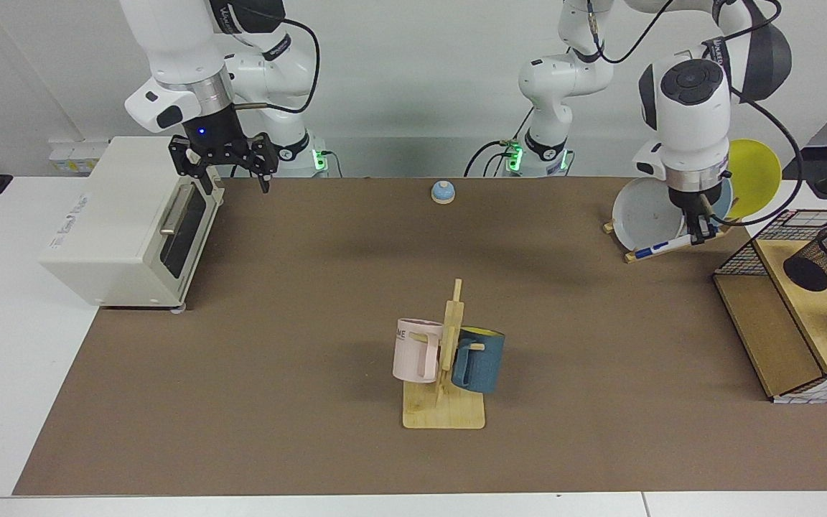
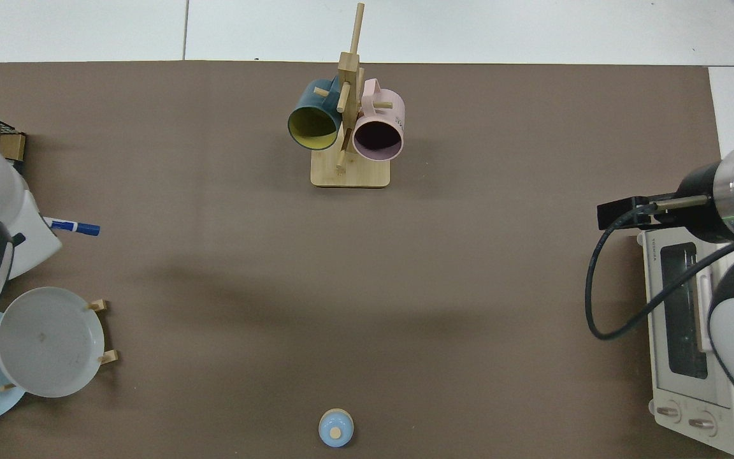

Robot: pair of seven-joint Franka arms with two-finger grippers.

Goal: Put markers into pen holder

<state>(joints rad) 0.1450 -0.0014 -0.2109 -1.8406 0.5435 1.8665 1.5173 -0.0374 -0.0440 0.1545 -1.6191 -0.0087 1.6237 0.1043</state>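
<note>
The marker (image 1: 661, 249), white with a blue cap, hangs nearly level in front of the plate rack with my left gripper (image 1: 701, 233) shut on its white end. From above, the marker (image 2: 74, 225) pokes out from under the left arm at the mat's left side, cap pointing toward the middle. The pen holder (image 1: 826, 258), a black mesh cup, stands upright on the wooden shelf of the wire basket (image 1: 779, 215), to the right of the marker and apart from it. My right gripper (image 1: 223, 164) hangs open and empty above the toaster oven's front corner.
A mug tree (image 1: 446, 359) with a pink and a blue mug stands mid-mat. The plate rack (image 1: 679, 208) holds three plates just behind the marker. A toaster oven (image 1: 126, 219) sits at the view's left, and a small blue knob (image 1: 443, 192) at the back.
</note>
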